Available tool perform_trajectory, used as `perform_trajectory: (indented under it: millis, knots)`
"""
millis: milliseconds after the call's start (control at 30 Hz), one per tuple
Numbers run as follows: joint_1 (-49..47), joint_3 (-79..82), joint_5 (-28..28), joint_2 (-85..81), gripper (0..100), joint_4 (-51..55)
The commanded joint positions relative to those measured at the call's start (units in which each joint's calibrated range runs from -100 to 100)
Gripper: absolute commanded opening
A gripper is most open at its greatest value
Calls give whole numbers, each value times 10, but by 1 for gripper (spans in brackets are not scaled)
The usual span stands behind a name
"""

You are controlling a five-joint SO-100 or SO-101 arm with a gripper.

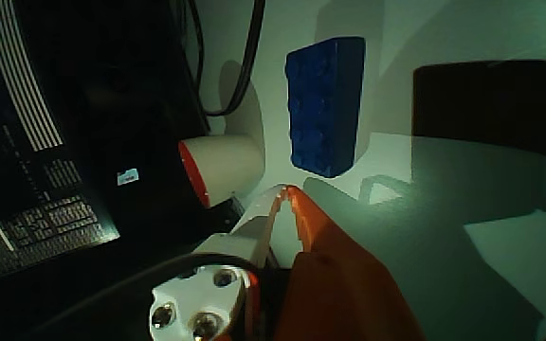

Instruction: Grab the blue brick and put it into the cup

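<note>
The blue brick (326,104) lies on the white table in the upper middle of the wrist view, studs showing on its face. The cup (224,163) is white with an orange rim and sits just left of the brick; in this view its mouth points left. My gripper (286,193) enters from the bottom, with an orange finger (316,237) on the right and a white finger (259,220) on the left. The tips nearly touch and hold nothing. They stand just below the brick's near end, apart from it, and right of the cup.
A black panel (55,161) with white stripes and print fills the left side. Black cables (207,66) hang behind the cup. A dark rectangle (482,104) lies on the table at upper right. Hard shadows cross the table (463,246).
</note>
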Motion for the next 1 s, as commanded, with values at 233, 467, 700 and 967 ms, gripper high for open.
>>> perform_trajectory:
  millis: [233,467,700,967]
  knots:
    - [3,-10,3,-14,0,-2]
    - [3,-10,3,-14,0,-2]
    - [5,-10,2,-14,0,-2]
    - [6,-10,1,-14,0,-3]
